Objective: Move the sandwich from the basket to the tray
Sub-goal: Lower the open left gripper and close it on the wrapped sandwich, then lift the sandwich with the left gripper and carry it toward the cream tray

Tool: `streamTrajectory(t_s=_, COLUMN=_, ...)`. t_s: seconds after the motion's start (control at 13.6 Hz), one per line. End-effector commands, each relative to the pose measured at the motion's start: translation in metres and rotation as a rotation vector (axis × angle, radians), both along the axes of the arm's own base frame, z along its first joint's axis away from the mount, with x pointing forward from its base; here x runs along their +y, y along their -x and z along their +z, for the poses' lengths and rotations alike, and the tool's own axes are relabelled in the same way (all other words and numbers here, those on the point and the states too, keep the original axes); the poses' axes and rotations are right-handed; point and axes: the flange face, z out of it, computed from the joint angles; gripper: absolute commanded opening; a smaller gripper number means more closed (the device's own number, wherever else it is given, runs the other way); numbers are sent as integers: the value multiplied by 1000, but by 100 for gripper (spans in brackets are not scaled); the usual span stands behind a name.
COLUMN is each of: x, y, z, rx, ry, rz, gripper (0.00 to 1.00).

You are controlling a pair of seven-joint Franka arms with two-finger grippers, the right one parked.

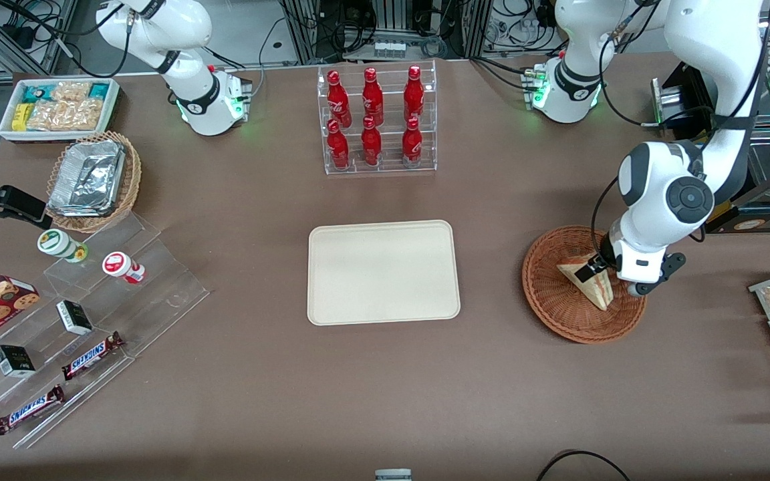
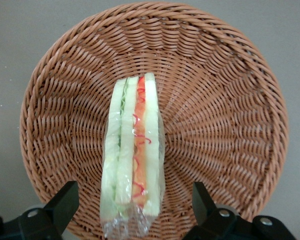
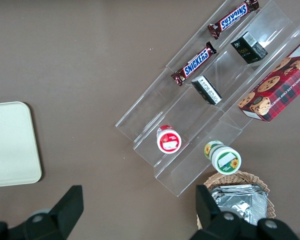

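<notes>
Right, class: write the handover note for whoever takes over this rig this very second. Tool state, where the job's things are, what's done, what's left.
Tool: open, above the sandwich in the basket, not closed on it.
Sandwich: standing on edge in the basket, wrapped in clear film.
Tray: bare, mid-table, toward the parked arm's end from the basket.
Done: approach only.
Left: go down, close on the sandwich, lift it, carry it to the tray, release.

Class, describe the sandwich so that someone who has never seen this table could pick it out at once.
Start at the cream tray mid-table, then look toward the working arm's end for the round reddish-brown basket. In it lies the sandwich, with the open gripper above it. It is a plastic-wrapped wedge of pale bread with green and red filling.
</notes>
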Motion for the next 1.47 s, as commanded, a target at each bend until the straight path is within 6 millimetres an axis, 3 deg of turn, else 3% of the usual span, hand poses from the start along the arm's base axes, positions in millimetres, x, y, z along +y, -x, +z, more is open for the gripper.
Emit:
streamTrajectory(t_s=0.0, x=4, y=1, z=-23, rx=-11, ry=0, rz=35, gripper=100)
streamTrajectory(t_s=0.15, x=4, y=3, z=-31, rx=-7, ry=0, rz=50, gripper=99)
streamTrajectory(t_s=0.22, x=4, y=3, z=-35, rx=-2, ry=-1, rz=77, gripper=92)
streamTrajectory(t_s=0.29, x=3, y=4, z=-37, rx=2, ry=-2, rz=122, gripper=71)
streamTrajectory(t_s=0.37, x=1, y=4, z=-39, rx=7, ry=-4, rz=157, gripper=31)
streamTrajectory(t_s=0.44, x=0, y=4, z=-37, rx=7, ry=-5, rz=159, gripper=0)
streamTrajectory(t_s=0.74, x=-8, y=-9, z=9, rx=42, ry=-16, rz=95, gripper=0)
streamTrajectory(t_s=0.96, x=-51, y=-26, z=45, rx=48, ry=-13, rz=-42, gripper=0)
streamTrajectory(t_s=1.18, x=-119, y=-35, z=63, rx=111, ry=-20, rz=-185, gripper=0)
streamTrajectory(t_s=1.4, x=-205, y=-27, z=51, rx=159, ry=-26, rz=-323, gripper=0)
